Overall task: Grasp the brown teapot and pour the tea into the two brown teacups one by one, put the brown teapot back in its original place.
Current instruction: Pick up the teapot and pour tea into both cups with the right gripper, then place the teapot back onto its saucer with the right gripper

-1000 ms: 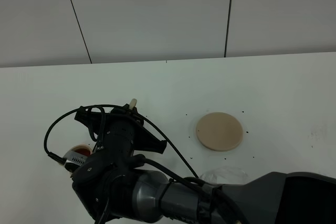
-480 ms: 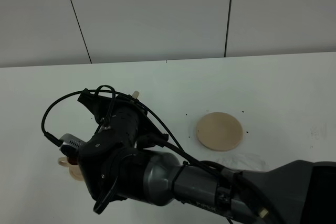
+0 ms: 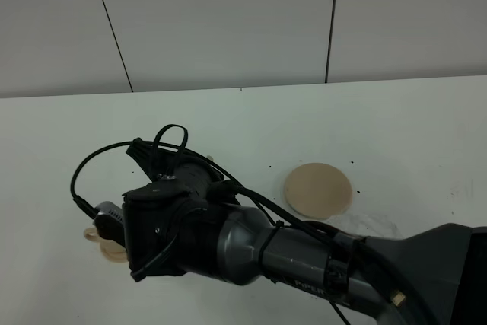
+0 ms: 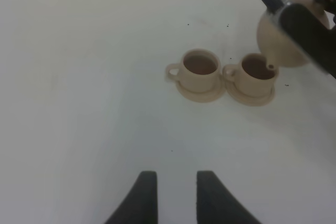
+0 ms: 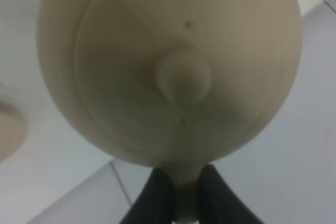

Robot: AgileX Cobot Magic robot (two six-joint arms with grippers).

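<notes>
Tan brown teapot (image 4: 286, 38) tilted, spout directly over nearer teacup (image 4: 255, 73); right fingers (image 5: 181, 192) clamped on handle; left fingers (image 4: 174, 195) slightly parted, empty.

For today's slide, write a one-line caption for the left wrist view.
The tilted brown teapot holds its spout over the nearer of two teacups, while the left gripper hangs open and empty over the bare table.

White table (image 3: 426, 119) before pale panelled wall (image 3: 228, 20)

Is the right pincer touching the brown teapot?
Touching. The right wrist view shows the right pincer with both fingers closed on the handle of the brown teapot, one on either side.
</notes>
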